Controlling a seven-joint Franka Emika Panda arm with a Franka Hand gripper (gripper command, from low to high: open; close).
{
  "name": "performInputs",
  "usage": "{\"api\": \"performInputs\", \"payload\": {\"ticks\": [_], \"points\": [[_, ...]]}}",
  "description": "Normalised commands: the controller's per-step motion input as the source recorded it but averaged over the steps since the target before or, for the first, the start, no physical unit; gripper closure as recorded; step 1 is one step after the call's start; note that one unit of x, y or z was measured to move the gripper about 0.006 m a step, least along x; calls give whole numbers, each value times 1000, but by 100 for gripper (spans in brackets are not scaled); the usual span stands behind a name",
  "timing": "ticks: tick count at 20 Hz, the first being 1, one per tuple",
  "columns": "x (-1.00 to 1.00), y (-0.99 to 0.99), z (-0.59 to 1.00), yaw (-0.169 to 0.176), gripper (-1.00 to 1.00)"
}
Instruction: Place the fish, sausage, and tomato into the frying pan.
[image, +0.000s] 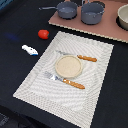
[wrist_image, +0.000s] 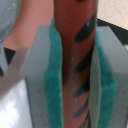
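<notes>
Wrist view shows the hand (wrist_image: 75, 75) clamped on the sausage (wrist_image: 75, 45), upright between green pads (wrist_image: 54, 85).

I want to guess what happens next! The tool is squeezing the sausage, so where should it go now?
Probably carry the sausage over the frying pan and let go. The tool already grips it, and the pan looks empty.

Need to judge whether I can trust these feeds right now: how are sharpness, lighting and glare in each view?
Exterior view: low resolution and soft, evenly lit, dark table swallowing detail; tomato shows a small highlight, fish readable. Wrist view: very close and blurred, filled by the sausage between the green pads, which look pressed against it; background indistinct, strong glare at the lower left.
</notes>
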Motion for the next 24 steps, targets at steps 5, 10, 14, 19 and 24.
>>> {"api": "performInputs", "payload": {"ticks": [5, 10, 14, 19, 24], "points": [[16, 695, -399, 0, 100], [161, 545, -469, 0, 100], [138, 575, -372, 0, 100], [49, 538, -277, 0, -100], [-74, 121, 172, 0, -100]]}}
